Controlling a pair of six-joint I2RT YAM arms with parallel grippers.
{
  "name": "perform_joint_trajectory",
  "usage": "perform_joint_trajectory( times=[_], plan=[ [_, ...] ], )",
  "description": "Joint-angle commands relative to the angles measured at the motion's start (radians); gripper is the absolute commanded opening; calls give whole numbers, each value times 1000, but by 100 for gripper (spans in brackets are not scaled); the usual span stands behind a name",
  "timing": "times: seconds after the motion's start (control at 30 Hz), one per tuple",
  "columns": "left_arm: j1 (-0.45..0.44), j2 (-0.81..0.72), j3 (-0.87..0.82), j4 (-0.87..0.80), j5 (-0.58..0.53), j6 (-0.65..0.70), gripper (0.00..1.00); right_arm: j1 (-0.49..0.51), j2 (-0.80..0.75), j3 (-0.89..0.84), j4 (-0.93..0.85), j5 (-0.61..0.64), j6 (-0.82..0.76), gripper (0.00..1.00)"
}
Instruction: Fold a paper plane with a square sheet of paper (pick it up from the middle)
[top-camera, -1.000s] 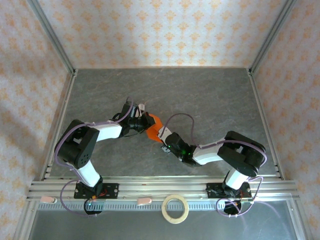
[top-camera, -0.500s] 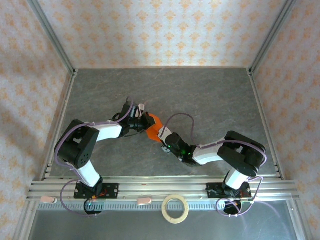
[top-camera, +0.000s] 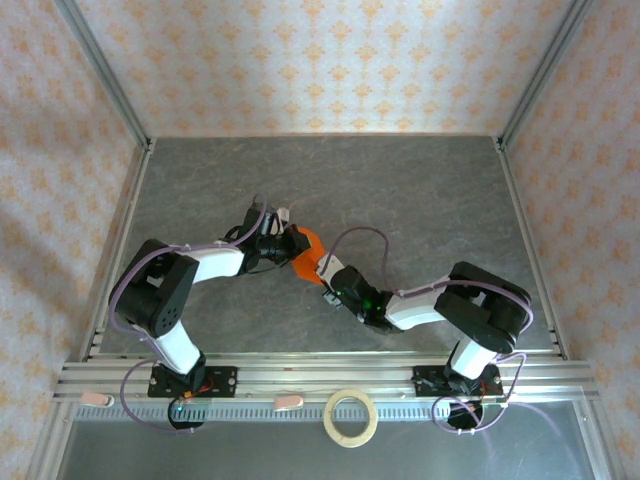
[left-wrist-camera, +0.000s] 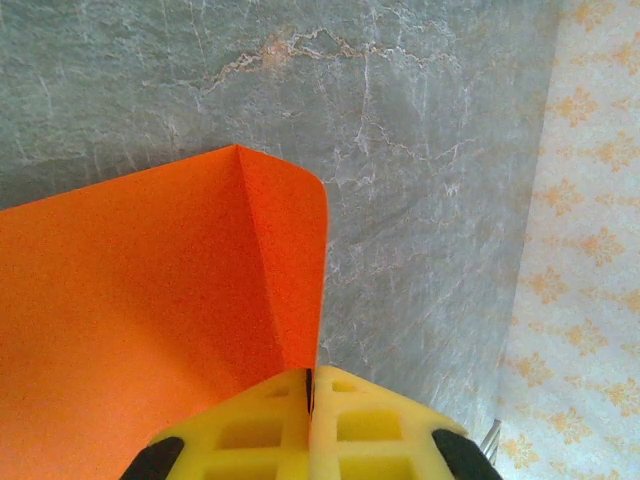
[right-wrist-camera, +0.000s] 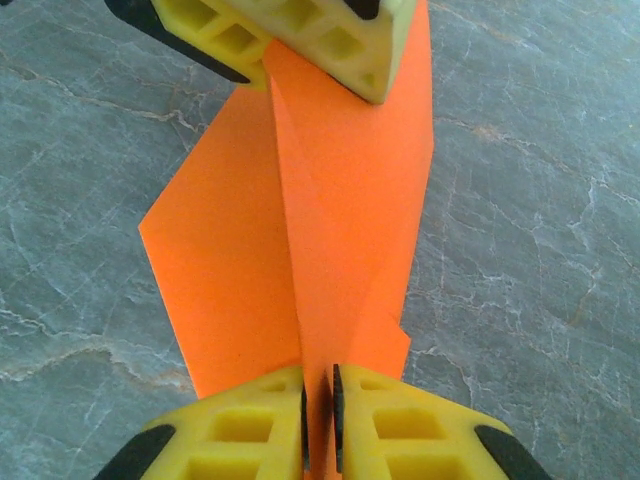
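The bright orange paper plane (top-camera: 311, 256) is held just above the grey table between my two grippers. In the right wrist view the paper plane (right-wrist-camera: 330, 210) is a folded sheet with a raised centre crease and a flap spreading left. My right gripper (right-wrist-camera: 320, 400) is part open around that crease at the near end. The left gripper's yellow fingers (right-wrist-camera: 310, 35) pinch the far end. In the left wrist view my left gripper (left-wrist-camera: 310, 388) is shut on the paper plane's (left-wrist-camera: 150, 300) folded edge. From above, the left gripper (top-camera: 291, 243) and the right gripper (top-camera: 326, 275) face each other across the paper.
A pale tape ring (top-camera: 351, 417) lies on the front rail below the table. Metal frame posts (top-camera: 108, 90) and patterned walls close in the sides and back. Grey marbled table (top-camera: 400, 190) stretches behind the arms.
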Motion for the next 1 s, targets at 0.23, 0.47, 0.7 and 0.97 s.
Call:
perform_joint_trajectory(
  times=[0.23,0.47,0.7,0.97],
  plan=[
    [-6,6,31,-14,2,19,5,5,3,-20,16,19,8,6],
    [-7,5,29,-16,-5,19,14,-1,-1,-15,17,-13,44,0],
    [2,-68,37,-98,-93,55,55,-52,10,-3,16,-182,212,0],
    [18,-192,4,-172,-218,74,65,-120,32,6,48,-363,348,0]
  ],
)
